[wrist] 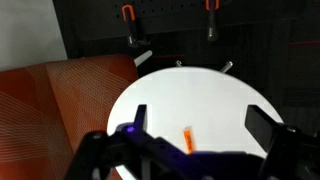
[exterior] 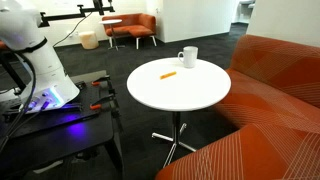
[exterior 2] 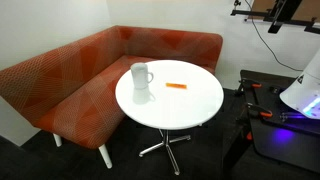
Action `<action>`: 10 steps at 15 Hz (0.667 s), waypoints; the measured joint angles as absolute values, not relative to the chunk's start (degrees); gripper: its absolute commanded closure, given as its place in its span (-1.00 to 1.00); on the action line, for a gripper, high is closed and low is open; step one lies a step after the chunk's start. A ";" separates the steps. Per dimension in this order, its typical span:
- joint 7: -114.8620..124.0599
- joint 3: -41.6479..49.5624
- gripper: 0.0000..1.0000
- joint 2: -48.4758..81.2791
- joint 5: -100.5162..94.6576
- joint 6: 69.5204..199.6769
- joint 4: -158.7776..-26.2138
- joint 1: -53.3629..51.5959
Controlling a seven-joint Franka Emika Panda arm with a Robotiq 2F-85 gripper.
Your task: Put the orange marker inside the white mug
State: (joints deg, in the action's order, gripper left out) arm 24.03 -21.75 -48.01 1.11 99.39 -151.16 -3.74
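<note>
The orange marker (exterior: 168, 74) lies flat on the round white table (exterior: 200, 95), near its middle. It also shows in an exterior view (exterior 2: 177, 87) and in the wrist view (wrist: 188, 140). The white mug (exterior: 188, 58) stands upright close to the marker, toward the couch side of the table, with its handle visible (exterior 2: 142, 76). The mug is out of the wrist view. My gripper (wrist: 198, 125) is open and empty. It hangs well above the table, and the marker shows between its two fingers.
An orange corner couch (exterior 2: 70, 80) wraps around the far side of the table. A black cart (exterior: 60, 120) with the white robot base (exterior: 35, 60) and orange-handled clamps stands beside the table. The table has a metal star foot (exterior 2: 165, 148).
</note>
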 measured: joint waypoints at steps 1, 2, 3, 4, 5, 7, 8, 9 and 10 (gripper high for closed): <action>24.03 -21.75 -1.00 -48.01 1.11 99.39 -151.16 -3.74; 24.03 -21.75 -1.00 -48.01 1.11 99.39 -151.16 -3.74; 24.03 -21.75 -1.00 -48.01 1.11 99.39 -151.16 -3.74; 24.03 -21.75 -1.00 -48.01 1.11 99.39 -151.16 -3.74; 24.03 -21.75 -1.00 -48.01 1.11 99.39 -151.16 -3.74; 24.03 -21.74 -1.00 -48.00 1.11 99.39 -151.16 -3.75; 23.96 -21.74 -1.00 -47.99 0.97 99.42 -151.16 -3.79; 23.94 -21.74 -1.00 -47.99 0.15 99.65 -151.16 -3.87; 23.85 -21.74 -1.00 -47.99 -1.13 100.26 -151.16 -3.98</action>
State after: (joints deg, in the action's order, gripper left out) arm 23.85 -21.74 -47.99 -1.13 100.26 -151.16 -3.98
